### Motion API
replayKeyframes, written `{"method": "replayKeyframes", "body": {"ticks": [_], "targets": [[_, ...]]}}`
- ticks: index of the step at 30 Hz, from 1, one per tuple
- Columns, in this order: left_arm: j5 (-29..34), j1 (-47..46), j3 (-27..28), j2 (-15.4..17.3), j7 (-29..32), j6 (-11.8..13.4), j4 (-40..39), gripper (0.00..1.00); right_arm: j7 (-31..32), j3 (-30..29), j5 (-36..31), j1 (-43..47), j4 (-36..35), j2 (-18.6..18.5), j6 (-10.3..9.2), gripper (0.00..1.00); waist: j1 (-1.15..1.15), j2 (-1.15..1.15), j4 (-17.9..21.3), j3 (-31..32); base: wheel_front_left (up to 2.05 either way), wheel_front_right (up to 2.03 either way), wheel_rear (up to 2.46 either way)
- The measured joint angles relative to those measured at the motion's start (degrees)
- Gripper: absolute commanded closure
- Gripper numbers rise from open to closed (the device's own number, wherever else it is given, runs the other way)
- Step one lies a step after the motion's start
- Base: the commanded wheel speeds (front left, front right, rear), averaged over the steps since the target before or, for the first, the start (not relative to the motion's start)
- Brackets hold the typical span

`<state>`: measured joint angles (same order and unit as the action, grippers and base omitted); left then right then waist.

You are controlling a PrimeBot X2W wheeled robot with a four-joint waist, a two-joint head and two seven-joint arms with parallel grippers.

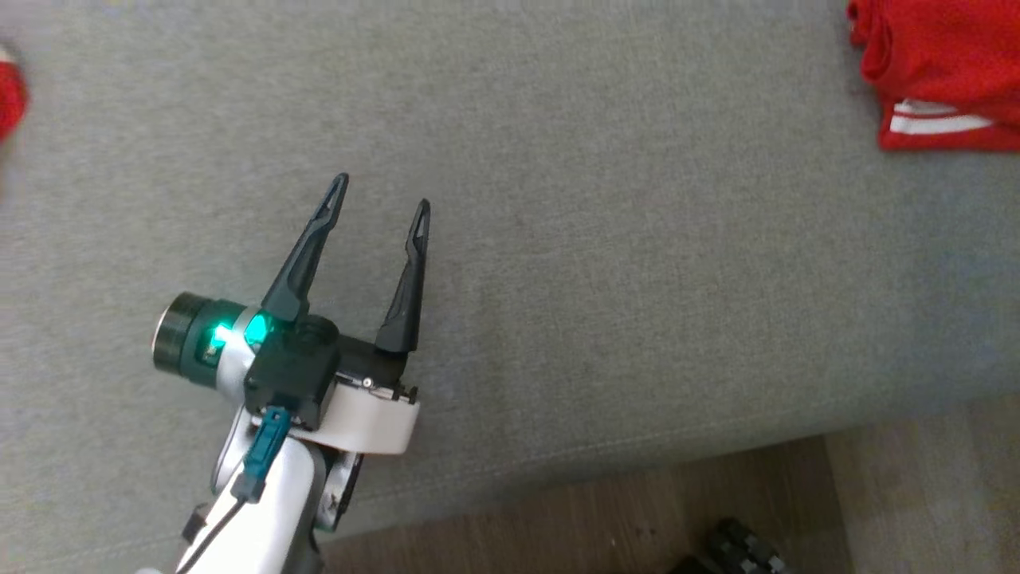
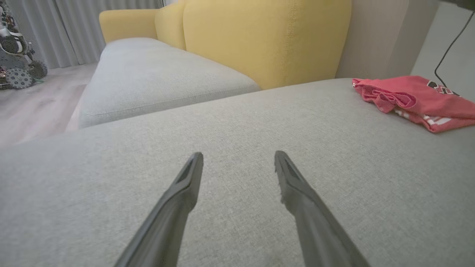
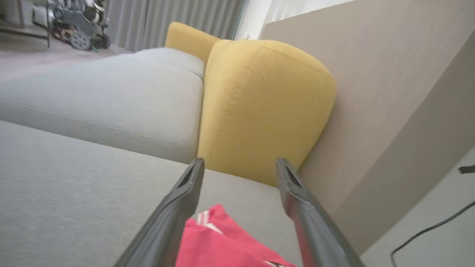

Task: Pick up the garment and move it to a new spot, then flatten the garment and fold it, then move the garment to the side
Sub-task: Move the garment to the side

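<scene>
- Toward 8 o'clock in the head view, the left gripper [image 1: 382, 193] hangs over the grey seat cushion [image 1: 637, 239]. Its two dark fingers are spread apart with nothing between them, and the tips point to about 12 o'clock.
- At 2 o'clock, in that view's corner, the garment [image 1: 940, 72] lies bunched on the cushion, well apart from the left gripper. A white stripe shows along its lower fold.
- At 9 o'clock a bit of red cloth [image 1: 9, 96] is cut by the edge, and at 5 o'clock runs the wooden floor [image 1: 598, 526].
- In the left wrist view, the left gripper [image 2: 239, 157] stands wide over bare cushion.
- The garment [image 2: 419, 100] sits at 2 o'clock as a folded heap, with black white-outlined lettering at its far end.
- The yellow backrest [image 2: 267, 40] rises at 12 o'clock, and a thin black cable [image 2: 449, 48] hangs at 2 o'clock.
- In the right wrist view, the right gripper [image 3: 239, 163] has its fingers parted.
- The garment [image 3: 222, 244] lies at 6 o'clock on the cushion, low between those fingers. Neither finger touches it.
- A beige wall panel [image 3: 389, 92] fills 3 o'clock.
</scene>
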<state>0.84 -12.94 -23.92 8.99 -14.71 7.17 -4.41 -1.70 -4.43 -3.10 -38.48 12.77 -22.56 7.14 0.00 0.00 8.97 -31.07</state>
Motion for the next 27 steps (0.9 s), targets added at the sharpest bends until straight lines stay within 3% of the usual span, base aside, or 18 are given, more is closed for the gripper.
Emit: {"method": "replayKeyframes", "body": {"ticks": [6,11,14,20,27], "targets": [[-1.88,1.77,-0.01,-0.77,0.0,0.74,0.9,0.0,-5.89,5.92,3.9,6.42,1.48,7.42,0.0,0.0,0.0,0.0,-2.62,4.9,0.0,0.0,0.0],[-4.79,4.57,1.29,-2.35,0.0,0.67,1.66,0.0,-11.93,9.57,7.22,10.66,4.81,11.1,0.0,0.0,0.0,0.0,-5.21,9.53,0.0,0.0,0.0],[-6.68,6.51,3.53,-3.65,0.0,0.33,2.43,0.0,-12.77,10.42,10.99,15.85,2.27,14.66,0.0,0.0,0.0,0.0,-7.32,13.46,0.0,0.0,0.0],[-7.05,10.49,6.94,-4.71,0.0,0.05,2.14,0.0,-12.91,10.34,11.09,26.61,-5.98,17.0,0.0,0.0,-0.01,0.0,-9.8,19.1,0.0,0.0,0.0],[-6.3,16.27,9.7,-5.45,0.0,-0.62,0.22,0.0,-12.9,10.34,10.27,37.39,-3.82,18.5,0.0,0.0,-0.01,0.0,-11.26,24.96,0.0,0.0,0.0]]}}
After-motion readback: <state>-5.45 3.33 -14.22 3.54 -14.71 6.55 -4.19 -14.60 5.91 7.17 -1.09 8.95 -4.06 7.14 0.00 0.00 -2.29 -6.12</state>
